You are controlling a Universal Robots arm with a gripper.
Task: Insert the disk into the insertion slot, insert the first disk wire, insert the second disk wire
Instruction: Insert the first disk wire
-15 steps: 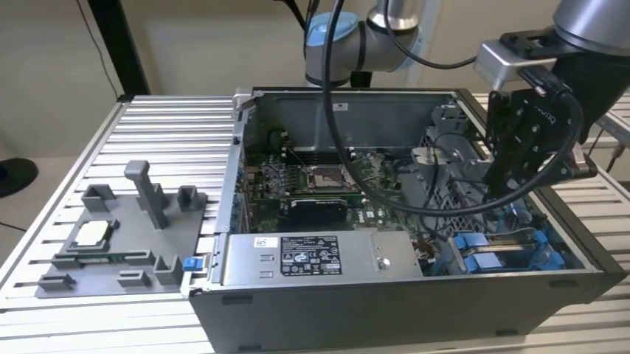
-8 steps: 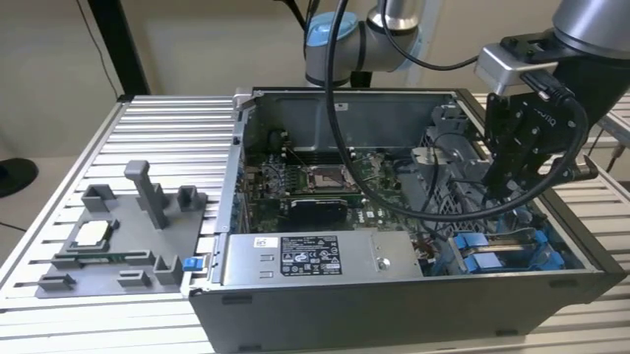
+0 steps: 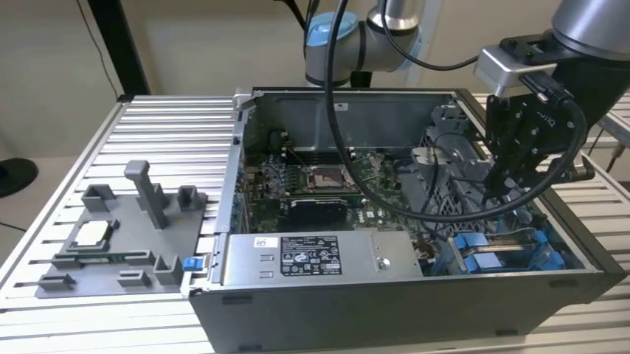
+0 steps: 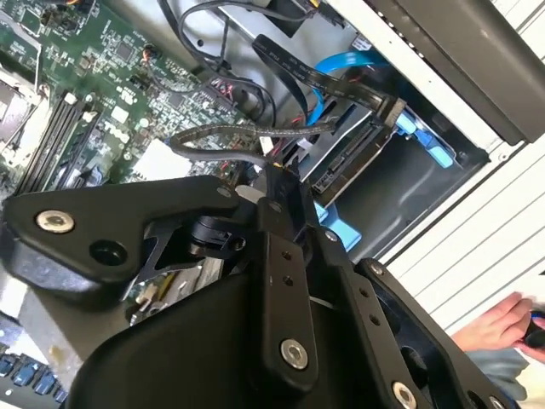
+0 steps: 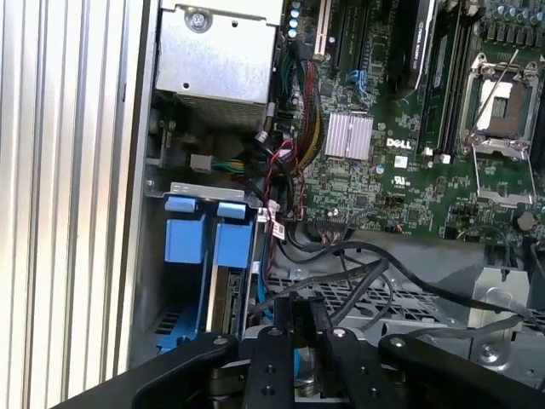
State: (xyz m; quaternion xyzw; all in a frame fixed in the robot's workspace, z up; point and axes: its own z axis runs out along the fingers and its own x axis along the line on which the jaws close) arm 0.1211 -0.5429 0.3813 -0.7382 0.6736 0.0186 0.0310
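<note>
Disk [image 4: 356,167] seated in slot [image 4: 409,200], long axis inward, connector end exposed; jaws narrow, pinching grey wire [image 4: 223,134].

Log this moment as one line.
stage: disk wiring | disk: seated in slot, blue carrier | gripper: lowered inside computer case, close over disk | nearest: grey wire at gripper tip

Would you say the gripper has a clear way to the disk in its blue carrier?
Probably yes: the gripper hangs close to the disk inside the open case, though loose cables cross near it and might snag.
</note>
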